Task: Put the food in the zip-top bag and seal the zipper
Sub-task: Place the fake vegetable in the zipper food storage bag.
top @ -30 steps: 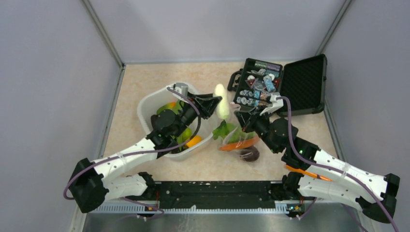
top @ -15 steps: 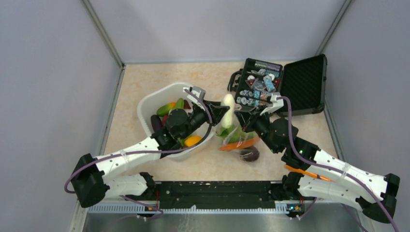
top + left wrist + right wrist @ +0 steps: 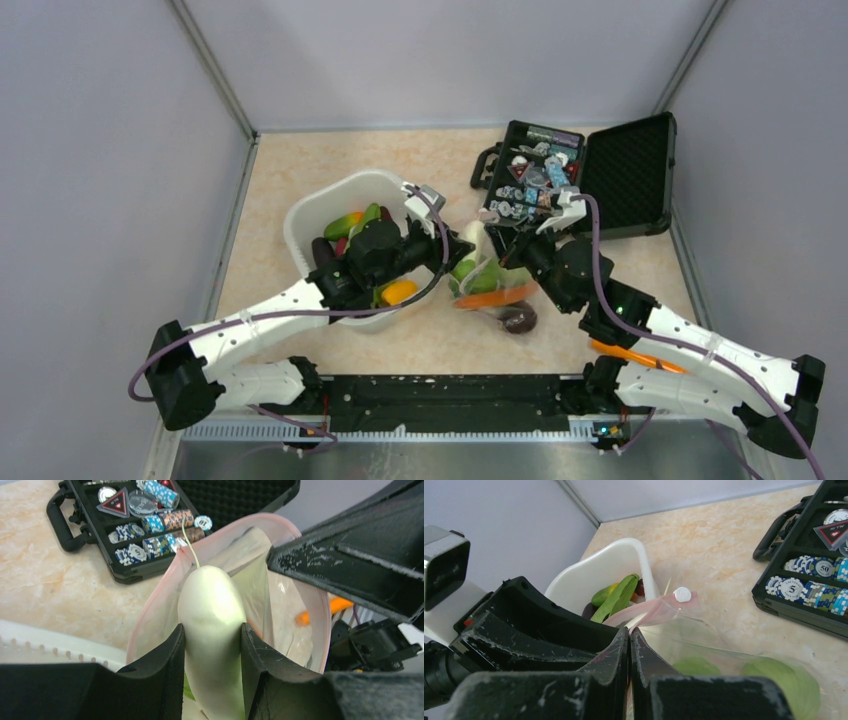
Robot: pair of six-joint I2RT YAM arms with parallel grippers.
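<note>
At mouth of clear crinkly bag (image 3: 292,605), left end effector (image 3: 212,629), half-open, grips white radish (image 3: 210,600); right end effector (image 3: 629,635), closed, pinches pink zipper strip (image 3: 649,611) at 3 o'clock. Push deeper before releasing.

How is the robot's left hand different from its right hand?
The left hand is spread around the fat white radish; the right hand is pinched tight on the thin pink zipper edge of the zip-top bag. The left hand points the radish at the bag's open mouth, while the right hand holds that mouth's rim. Both hands are black and meet at the bag.
</note>
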